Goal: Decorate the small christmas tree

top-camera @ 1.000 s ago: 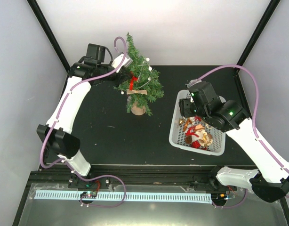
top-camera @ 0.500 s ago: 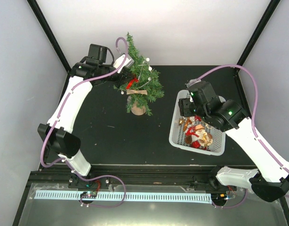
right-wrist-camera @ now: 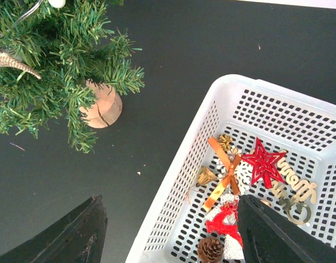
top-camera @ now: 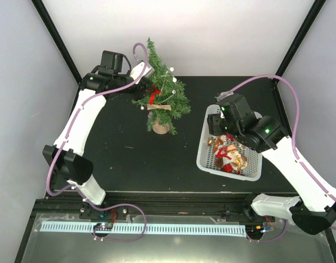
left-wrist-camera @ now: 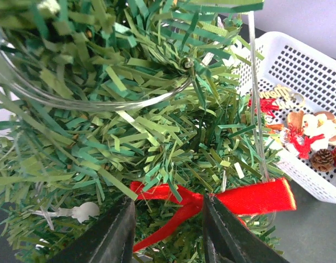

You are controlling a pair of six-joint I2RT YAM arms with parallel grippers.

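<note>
The small christmas tree [top-camera: 162, 98] stands upright on the desk [top-camera: 129, 159], left of the white basket [top-camera: 203, 156]. The left gripper [left-wrist-camera: 168, 211] sits among its branches, jaws parted around a red bow [left-wrist-camera: 255, 197]. The right gripper [right-wrist-camera: 173, 230] hangs spread wide over the basket's edge, holding nothing.

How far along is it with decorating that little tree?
Done: the small christmas tree carries a red bow and a beaded wire. In hand: the left tool sits open around the bow's tail. Left: a red star, pine cone and other ornaments wait in the white basket, under the open right tool.
</note>
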